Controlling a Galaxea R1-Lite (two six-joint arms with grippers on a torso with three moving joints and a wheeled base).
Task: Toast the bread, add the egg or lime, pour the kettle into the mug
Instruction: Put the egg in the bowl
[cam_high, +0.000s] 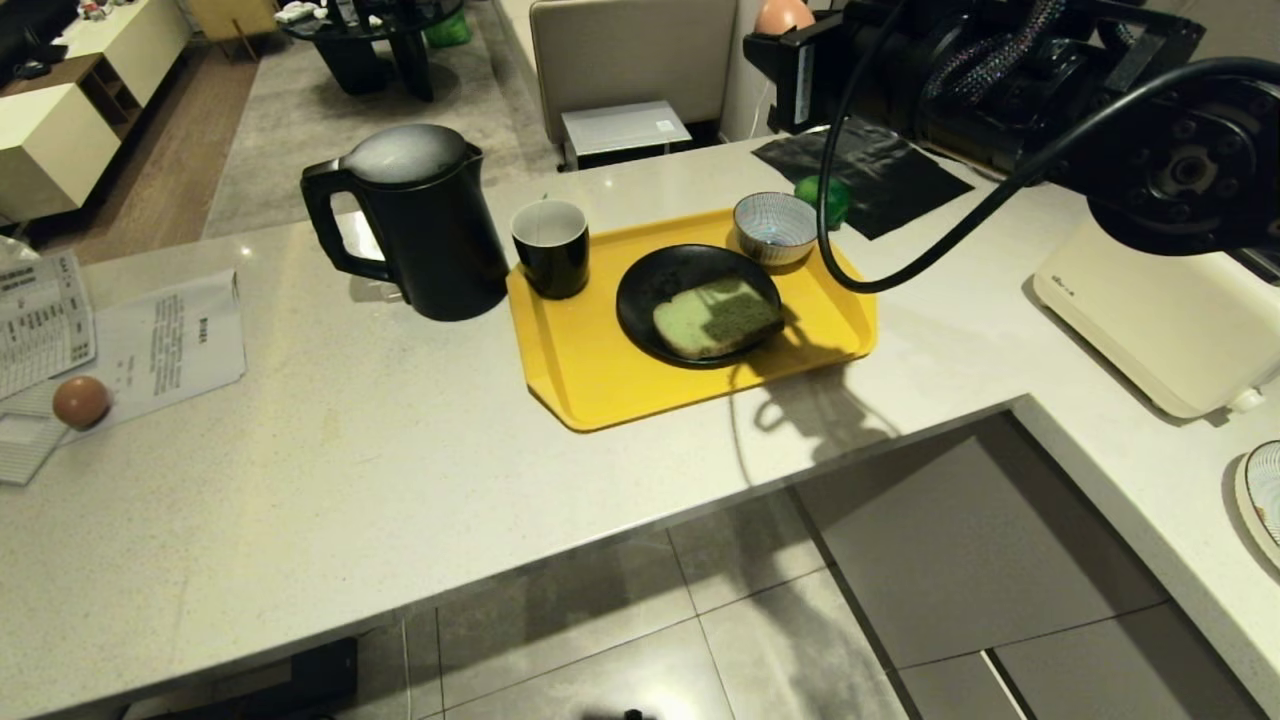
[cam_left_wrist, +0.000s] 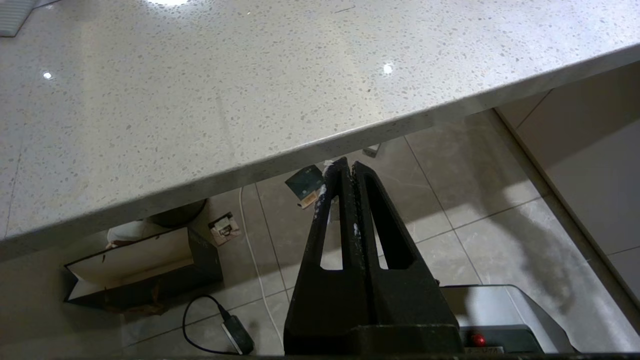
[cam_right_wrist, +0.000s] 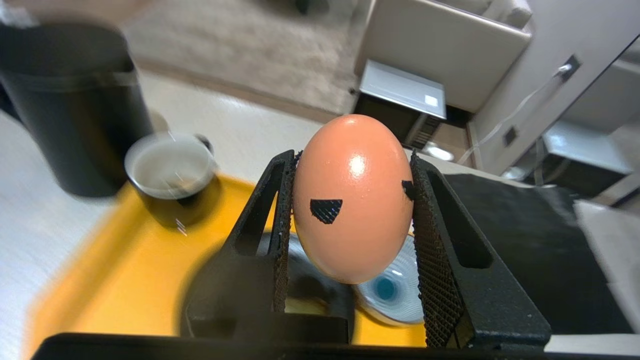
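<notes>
- Tray (cam_high: 600, 380): yellow, on the counter (cam_high: 350, 480); the landmark for all entries below.
- Kettle (cam_high: 420, 230): black, upright on the counter, just beside the tray's far-left corner, handle turned away from the tray.
- Mug (cam_high: 550, 248): black with white inside, upright on the tray's far-left corner, next to the kettle.
- Plate (cam_high: 640, 300): black, at the tray's middle.
- Bread (cam_high: 715, 318): green-faced slice with a tan crust, lying flat on the plate, toward its near-right rim.
- Bowl (cam_high: 775, 228): blue-and-white striped, upright at the tray's far-right corner.
- Lime (cam_high: 812, 195): bright green, on the counter just beyond the tray's far-right corner, behind the bowl, partly hidden by a cable.
- Black mat (cam_high: 880, 170): flat on the counter beyond the tray's far-right corner, by the lime.
- Egg (cam_right_wrist: 352, 200): pinkish-brown with dark marks on the shell, held in the air above the tray's bowl side; its top shows in the head view too.
- Right tool (cam_right_wrist: 350, 210): pinching the egg between both fingers, long axis upright, raised over the tray's far-right part.
- Plain egg (cam_high: 81, 401): brown, on papers (cam_high: 170, 340) well left of the tray.
- Toaster (cam_high: 1170, 320): cream, on the counter well right of the tray.
- Left tool (cam_left_wrist: 348, 175): fingers pressed together, empty, raised just past the counter's near edge, over floor tiles.
</notes>
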